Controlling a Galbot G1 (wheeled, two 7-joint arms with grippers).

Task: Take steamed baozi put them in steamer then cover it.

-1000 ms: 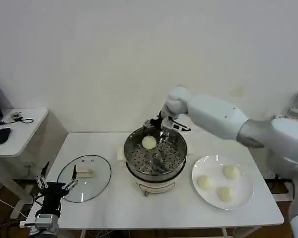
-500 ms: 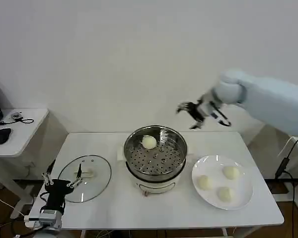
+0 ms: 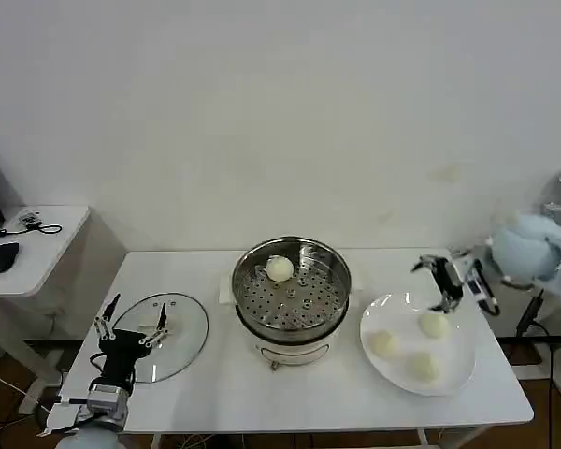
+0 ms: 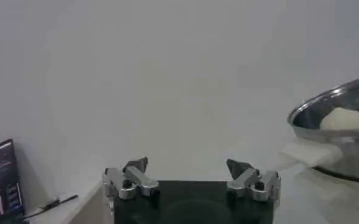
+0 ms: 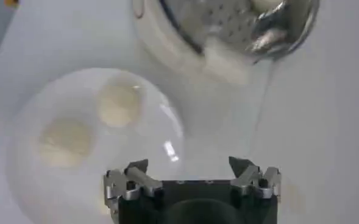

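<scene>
The shiny steel steamer (image 3: 291,297) stands mid-table with one cream-white baozi (image 3: 280,268) on its perforated tray. Three more baozi (image 3: 435,325) (image 3: 383,343) (image 3: 422,366) lie on the white plate (image 3: 402,309) to its right. My right gripper (image 3: 439,281) hangs open and empty high over the plate's far rim; in its wrist view, two baozi (image 5: 119,103) (image 5: 64,140) lie beyond the gripper (image 5: 190,165). The glass cover (image 3: 173,332) lies flat on the table to the steamer's left. At the cover's near left edge my left gripper (image 3: 131,332) stands open and empty (image 4: 188,167).
A side table (image 3: 37,234) with a mouse and cables stands at the far left. The steamer (image 4: 337,115) with its baozi (image 4: 345,119) shows off to one side in the left wrist view. Bare tabletop lies in front of the steamer.
My right gripper has left the steamer, swung right and come down over the plate; the baozi stays in the steamer. The left gripper has shifted slightly toward the cover.
</scene>
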